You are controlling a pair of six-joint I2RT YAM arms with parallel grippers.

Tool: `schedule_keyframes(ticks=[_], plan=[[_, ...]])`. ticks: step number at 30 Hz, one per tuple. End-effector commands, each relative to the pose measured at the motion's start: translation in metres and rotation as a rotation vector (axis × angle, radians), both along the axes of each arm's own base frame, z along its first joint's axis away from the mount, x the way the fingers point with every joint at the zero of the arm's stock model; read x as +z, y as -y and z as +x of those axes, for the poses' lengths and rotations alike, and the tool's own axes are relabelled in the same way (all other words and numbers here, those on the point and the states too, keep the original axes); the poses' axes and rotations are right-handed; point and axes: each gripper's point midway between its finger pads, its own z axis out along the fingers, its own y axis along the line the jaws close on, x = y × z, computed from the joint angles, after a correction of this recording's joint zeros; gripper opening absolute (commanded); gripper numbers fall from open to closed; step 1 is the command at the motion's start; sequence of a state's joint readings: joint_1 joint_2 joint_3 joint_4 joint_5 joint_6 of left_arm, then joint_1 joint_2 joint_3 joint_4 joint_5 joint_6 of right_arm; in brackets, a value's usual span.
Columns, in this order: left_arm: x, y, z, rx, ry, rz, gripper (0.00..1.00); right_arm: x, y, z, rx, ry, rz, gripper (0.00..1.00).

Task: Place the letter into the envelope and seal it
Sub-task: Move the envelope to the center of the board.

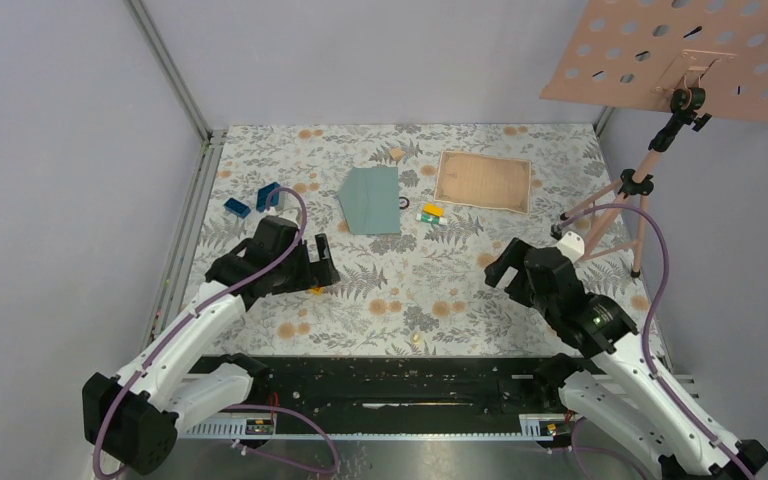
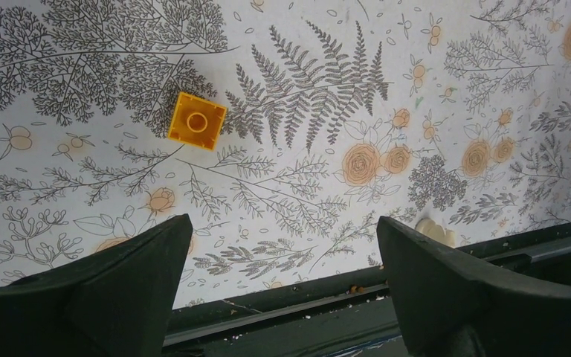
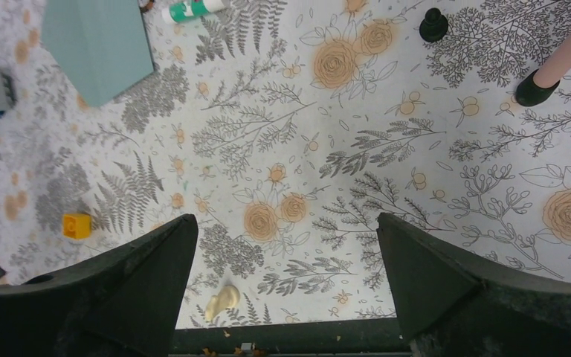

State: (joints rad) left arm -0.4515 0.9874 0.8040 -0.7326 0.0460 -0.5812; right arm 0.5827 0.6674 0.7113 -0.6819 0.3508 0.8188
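Note:
The teal envelope (image 1: 372, 200) lies flat at the back middle of the floral table, and its corner shows in the right wrist view (image 3: 97, 44). To its right lies the tan letter (image 1: 483, 181) with a paler border, seen only from the top camera. My left gripper (image 1: 322, 264) hovers in front of and left of the envelope, open with nothing between its fingers (image 2: 282, 245). My right gripper (image 1: 500, 268) hangs in front of the letter, open and empty too (image 3: 286, 245). Neither gripper touches either paper.
A yellow brick (image 2: 197, 121) sits by the left gripper. Two blue blocks (image 1: 237, 207) lie left of the envelope, and small coloured pieces (image 1: 432, 213) lie between envelope and letter. A tripod (image 1: 630, 190) carrying a pink perforated board (image 1: 690, 55) stands at the right. A cream blob (image 3: 221, 301) lies near the front edge.

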Motion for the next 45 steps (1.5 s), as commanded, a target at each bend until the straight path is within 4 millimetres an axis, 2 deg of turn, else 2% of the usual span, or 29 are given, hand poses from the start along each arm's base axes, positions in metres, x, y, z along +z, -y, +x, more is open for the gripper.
schedule_keyframes(ticks=[1, 6, 12, 15, 20, 26, 27, 31, 36, 41, 43, 45], plan=[[0.004, 0.001, 0.007, 0.015, 0.060, -0.022, 0.99, 0.013, 0.010, 0.009, -0.101, 0.093, 0.042, 0.98], [0.010, 0.000, 0.019, 0.056, 0.101, -0.024, 0.99, 0.011, 0.012, 0.012, -0.113, 0.089, 0.022, 0.97], [0.023, 0.004, 0.050, 0.102, 0.137, 0.002, 0.98, -0.001, 0.004, 0.022, -0.145, 0.031, 0.022, 0.98], [0.032, 0.011, 0.081, 0.112, 0.186, 0.013, 0.98, -0.004, -0.004, 0.027, -0.136, 0.022, 0.043, 0.97], [0.026, 0.019, 0.148, 0.158, 0.258, 0.019, 0.95, -0.001, -0.010, 0.029, -0.127, 0.021, 0.064, 0.97], [-0.003, 0.022, 0.218, 0.219, 0.211, -0.147, 0.90, 0.000, -0.006, 0.021, -0.124, 0.034, 0.078, 0.96], [-0.015, 0.022, 0.227, 0.231, 0.184, -0.181, 0.90, -0.001, -0.004, 0.020, -0.128, 0.037, 0.077, 0.96], [-0.028, 0.043, 0.252, 0.186, 0.172, -0.307, 0.88, -0.001, 0.007, 0.014, -0.159, 0.033, 0.053, 0.99], [-0.052, 0.053, 0.267, 0.191, 0.122, -0.329, 0.77, 0.006, 0.013, 0.013, -0.173, 0.042, 0.030, 0.99], [-0.067, 0.060, 0.266, 0.191, 0.100, -0.306, 0.62, 0.006, 0.012, 0.013, -0.171, 0.044, 0.035, 0.99], [-0.068, 0.062, 0.265, 0.186, 0.100, -0.302, 0.50, 0.005, 0.011, 0.016, -0.178, 0.045, 0.044, 1.00], [-0.064, 0.063, 0.264, 0.179, 0.106, -0.300, 0.31, 0.006, 0.005, 0.022, -0.181, 0.060, 0.069, 1.00]])
